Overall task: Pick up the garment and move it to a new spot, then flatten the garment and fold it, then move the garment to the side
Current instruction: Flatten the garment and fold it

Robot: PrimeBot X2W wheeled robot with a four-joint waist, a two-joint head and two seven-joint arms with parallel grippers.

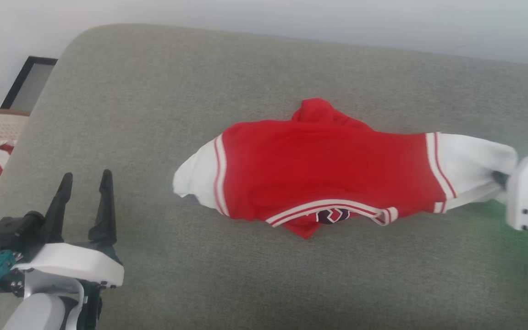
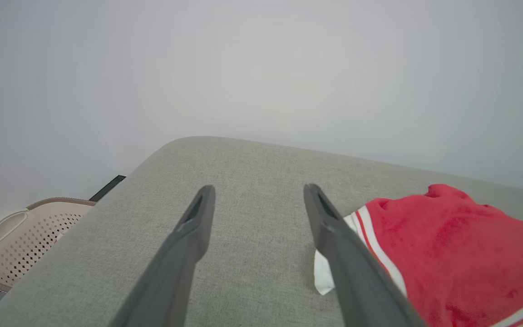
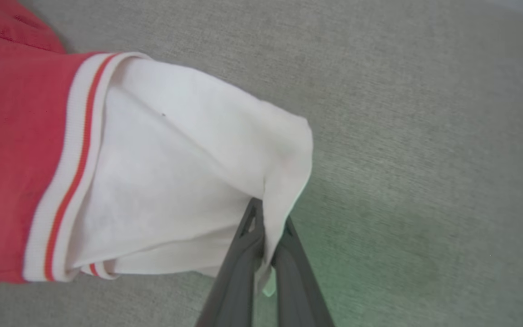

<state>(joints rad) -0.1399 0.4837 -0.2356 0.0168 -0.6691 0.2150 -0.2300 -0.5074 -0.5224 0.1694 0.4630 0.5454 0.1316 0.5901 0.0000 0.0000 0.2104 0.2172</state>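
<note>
Pinching the garment (image 1: 319, 174) by 1 white sleeve (image 3: 175, 172), the right gripper (image 3: 269, 217) is clamped; left gripper (image 1: 85, 183) gapes wide.

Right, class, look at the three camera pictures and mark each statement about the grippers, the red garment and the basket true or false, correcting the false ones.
1. The right gripper is shut on the garment at its white sleeve end. True.
2. The left gripper grips the other sleeve. False: it is open, apart from the garment, holding nothing.
3. The garment lies on a grey cushion. True.
4. The basket stands on the cushion. False: it stands off the cushion's edge, at the robot's left.
</note>
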